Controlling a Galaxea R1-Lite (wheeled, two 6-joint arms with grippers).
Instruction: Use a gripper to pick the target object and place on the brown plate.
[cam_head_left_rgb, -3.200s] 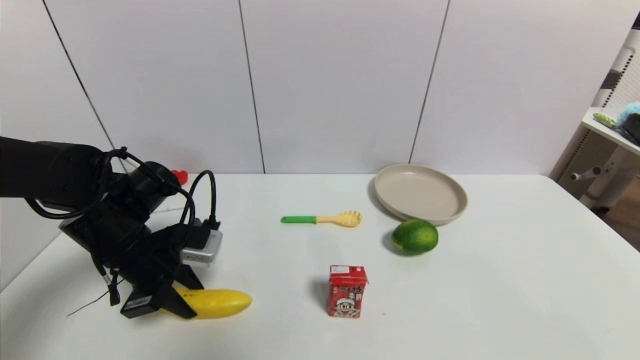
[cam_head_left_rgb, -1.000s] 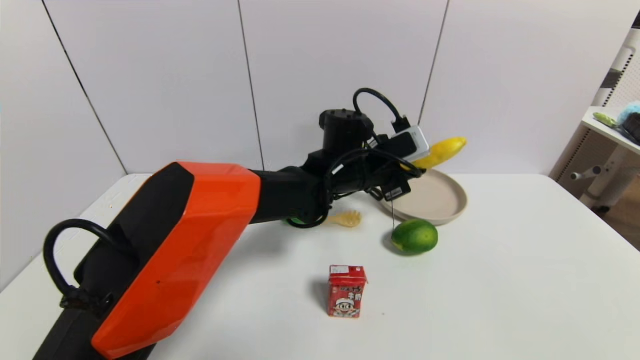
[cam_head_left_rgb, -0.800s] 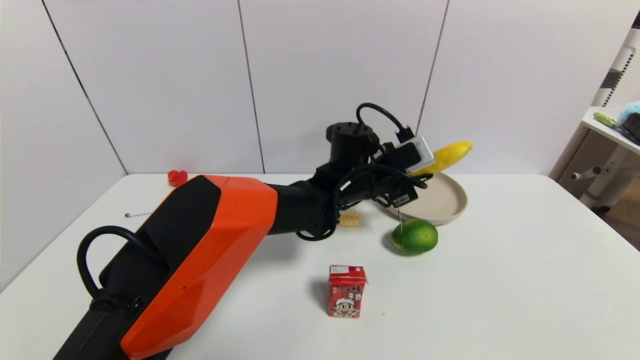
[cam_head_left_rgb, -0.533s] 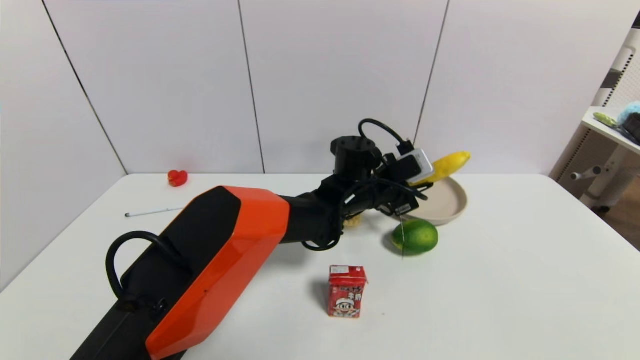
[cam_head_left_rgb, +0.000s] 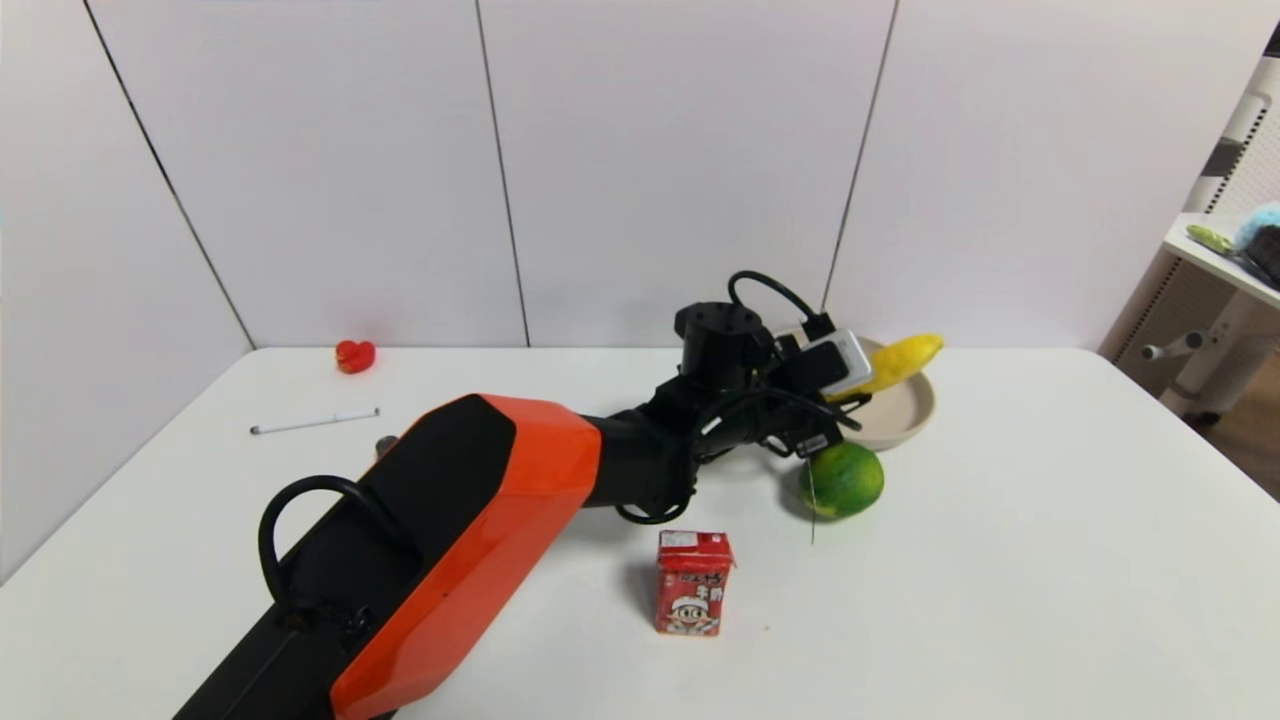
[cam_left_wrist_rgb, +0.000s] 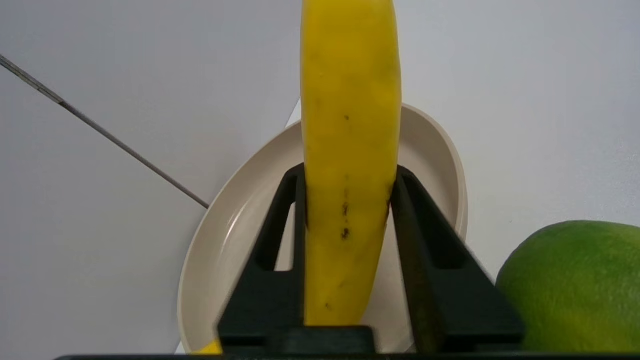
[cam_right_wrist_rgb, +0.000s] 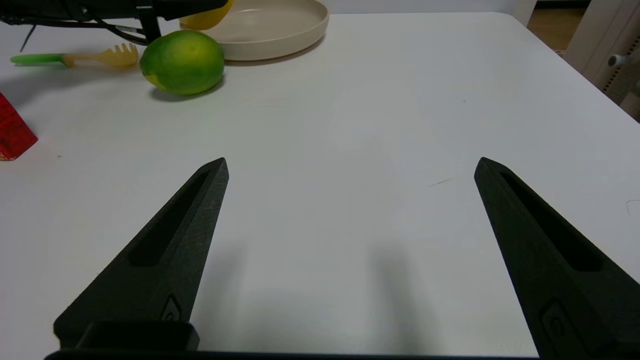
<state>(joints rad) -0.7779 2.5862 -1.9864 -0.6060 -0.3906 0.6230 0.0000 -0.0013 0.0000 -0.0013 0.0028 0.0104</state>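
My left gripper (cam_head_left_rgb: 848, 386) is shut on the yellow banana (cam_head_left_rgb: 905, 356) and holds it tilted just above the beige plate (cam_head_left_rgb: 912, 411) at the back right of the table. In the left wrist view both black fingers (cam_left_wrist_rgb: 420, 235) press the banana (cam_left_wrist_rgb: 350, 125) at its sides, with the plate (cam_left_wrist_rgb: 235, 220) right beneath. The banana's far end pokes out past the plate's far rim. My right gripper (cam_right_wrist_rgb: 350, 162) is open and empty, low over bare table at the right.
A green citrus fruit (cam_head_left_rgb: 842, 480) lies close to the left gripper and the plate's front rim. A red juice carton (cam_head_left_rgb: 694, 582) stands nearer the front. A green-handled spatula (cam_right_wrist_rgb: 75, 58), a pen (cam_head_left_rgb: 314, 421) and a small red toy (cam_head_left_rgb: 354, 355) lie to the left.
My left arm carried the banana from the front left to over the plate and has been lowering it. The green fruit has shifted slightly to the right.
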